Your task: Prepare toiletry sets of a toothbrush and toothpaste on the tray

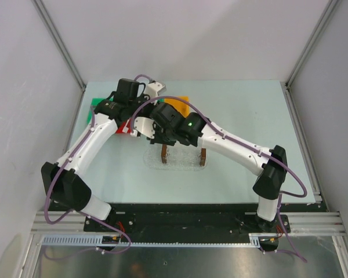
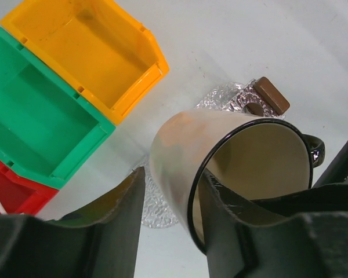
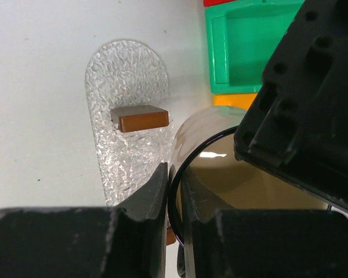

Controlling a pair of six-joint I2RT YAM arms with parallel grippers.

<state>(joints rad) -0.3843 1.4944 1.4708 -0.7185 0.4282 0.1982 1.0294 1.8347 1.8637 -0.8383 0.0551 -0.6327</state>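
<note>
A cream enamel mug (image 2: pixel 180 150) with a black rim hangs tilted above the table. My right gripper (image 3: pixel 174 174) is shut on its rim, one finger inside and one outside. My left gripper (image 2: pixel 171 174) straddles the mug wall; its inner finger touches the rim and a gap remains beside its outer finger. The clear textured oval tray (image 1: pixel 182 157) with two brown blocks on it sits on the table, just beyond the mug. The toothbrush and toothpaste are hidden or out of view.
Orange (image 2: pixel 87 52), green (image 2: pixel 40 116) and red (image 2: pixel 11 191) bins stand side by side at the back left of the table, close to both wrists. In the top view the two arms cross over the tray and cover the mug.
</note>
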